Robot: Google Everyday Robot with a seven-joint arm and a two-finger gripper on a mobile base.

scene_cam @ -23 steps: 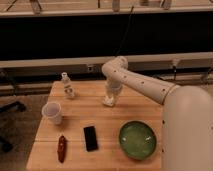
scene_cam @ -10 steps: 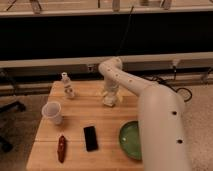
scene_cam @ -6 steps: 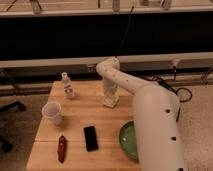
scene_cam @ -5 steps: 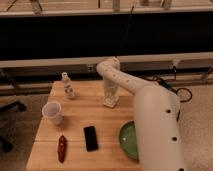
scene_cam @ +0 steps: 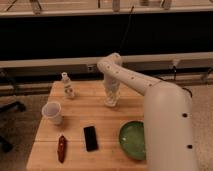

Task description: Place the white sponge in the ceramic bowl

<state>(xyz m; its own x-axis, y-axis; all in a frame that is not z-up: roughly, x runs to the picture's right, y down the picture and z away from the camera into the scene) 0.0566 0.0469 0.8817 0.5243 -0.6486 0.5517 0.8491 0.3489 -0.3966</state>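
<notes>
Gripper (scene_cam: 112,101) now lower, above table (scene_cam: 80,116) far edge, right over sponge (scene_cam: 111,103); finger state: cannot tell. Bowl (scene_cam: 132,140) waits near front, half hidden by arm. Likely grasp stage, sponge not yet lifted.

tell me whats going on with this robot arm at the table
A white robot arm reaches over the light wooden table, its gripper above the tabletop near the far middle, where a small off-white sponge seems to sit. The wide glossy green ceramic bowl waits at the near right, partly hidden by the arm and with no sponge showing in it. A white cup, small clear bottle, black phone-like slab and dark red object lie untouched.
</notes>
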